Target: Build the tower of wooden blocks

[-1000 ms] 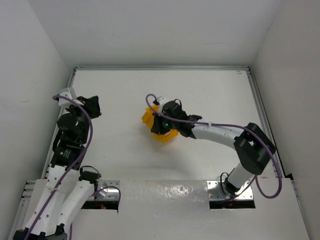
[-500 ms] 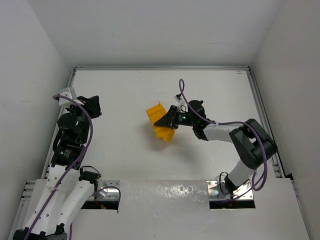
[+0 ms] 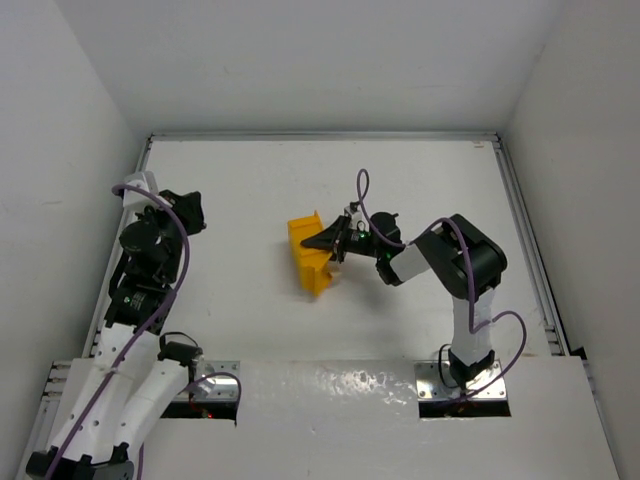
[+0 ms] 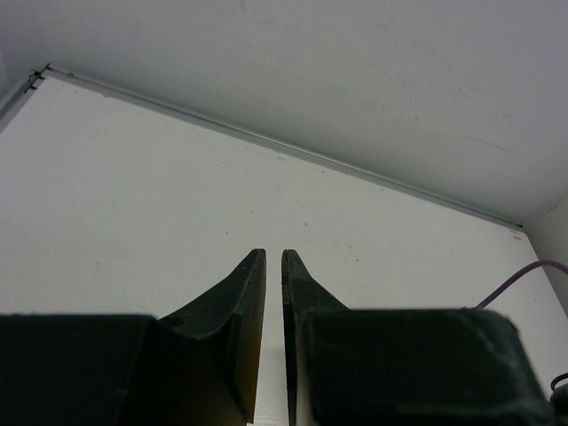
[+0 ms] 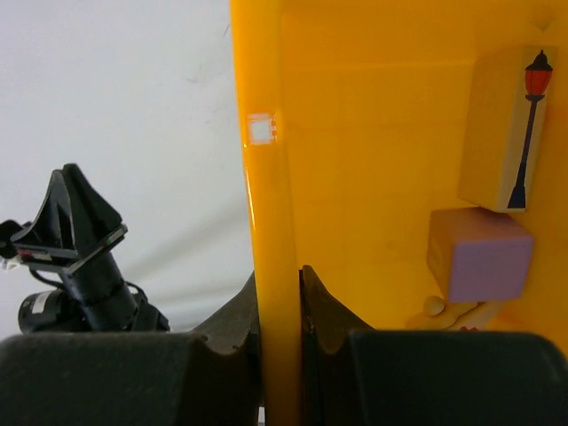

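My right gripper (image 5: 278, 271) is shut on the side wall of the yellow bin (image 5: 373, 160), one finger inside and one outside. Loose wood blocks rest against the bin's inner face: a tan block with a lamp-post picture (image 5: 510, 129), a purple cube (image 5: 484, 256) below it, and a pale piece (image 5: 444, 311) partly hidden by my finger. From above, the bin (image 3: 310, 262) sits mid-table, held tilted by the right gripper (image 3: 325, 243). My left gripper (image 4: 273, 253) (image 3: 190, 212) hangs at the far left, away from the bin, its fingers almost together and holding nothing.
White walls enclose the table on three sides, with a metal rail (image 3: 320, 136) along the back edge. The left arm's black wrist (image 5: 80, 257) shows beyond the bin in the right wrist view. A purple cable (image 3: 362, 195) loops above the right wrist.
The right arm has folded in, its elbow swinging left toward the middle. The bin has turned in its grip and shifted slightly left and nearer. The left arm has barely moved.
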Available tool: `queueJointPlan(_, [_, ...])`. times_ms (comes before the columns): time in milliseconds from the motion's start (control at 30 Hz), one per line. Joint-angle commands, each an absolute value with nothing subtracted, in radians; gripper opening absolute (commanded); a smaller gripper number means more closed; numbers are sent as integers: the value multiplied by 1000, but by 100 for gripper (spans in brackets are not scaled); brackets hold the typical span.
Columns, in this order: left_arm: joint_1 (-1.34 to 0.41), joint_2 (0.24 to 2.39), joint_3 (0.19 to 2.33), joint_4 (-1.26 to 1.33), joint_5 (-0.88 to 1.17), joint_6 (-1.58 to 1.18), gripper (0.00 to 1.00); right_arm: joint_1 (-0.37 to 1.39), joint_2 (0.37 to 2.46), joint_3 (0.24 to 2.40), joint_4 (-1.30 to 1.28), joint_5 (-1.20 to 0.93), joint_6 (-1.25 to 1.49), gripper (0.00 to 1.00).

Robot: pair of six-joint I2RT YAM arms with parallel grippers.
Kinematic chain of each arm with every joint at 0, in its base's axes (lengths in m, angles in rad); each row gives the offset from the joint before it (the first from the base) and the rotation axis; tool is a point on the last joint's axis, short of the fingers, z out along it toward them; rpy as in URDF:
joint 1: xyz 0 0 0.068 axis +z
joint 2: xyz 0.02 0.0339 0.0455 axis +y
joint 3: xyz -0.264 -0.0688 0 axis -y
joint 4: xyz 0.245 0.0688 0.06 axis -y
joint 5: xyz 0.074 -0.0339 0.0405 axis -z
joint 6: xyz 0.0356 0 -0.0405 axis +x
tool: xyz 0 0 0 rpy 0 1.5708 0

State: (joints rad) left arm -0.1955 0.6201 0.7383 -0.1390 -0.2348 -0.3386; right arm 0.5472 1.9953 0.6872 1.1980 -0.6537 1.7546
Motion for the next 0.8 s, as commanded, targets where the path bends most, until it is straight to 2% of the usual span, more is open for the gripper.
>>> queueJointPlan(0, [-201,621,756,-104,-216,-341,11,554,1953,701,1697,-627,1799,0])
queueJointPlan(67, [-201,624,758,-103,-213,-338,11,560,2012,744,1694,-626,1847,0])
queueJointPlan(233, [-201,618,756,-109,-226,-337,11,563,1895,698,1690,-618,1737,0])
queueJointPlan(367, [-201,638,758,-100,-196,-337,11,578,2023,799,1694,-603,1798,0])
queueJointPlan(533, [-202,615,752,-114,-226,-339,11,595,1868,640,1690,-533,1644,0])
queueJointPlan(600, [-202,638,753,-94,-193,-342,11,588,1945,768,1689,-563,1698,0])
queueJointPlan(633, [-202,646,756,-91,-175,-341,11,588,2045,879,1692,-569,1759,0])
queueJointPlan(667, [-204,649,758,-97,-176,-339,11,597,2058,888,1693,-566,1793,0])
queueJointPlan(700, [-207,643,756,-100,-187,-334,11,613,2037,865,1692,-568,1717,0])
queueJointPlan(767, [-221,624,761,-121,-245,-324,11,655,1912,680,1690,-536,1648,0])
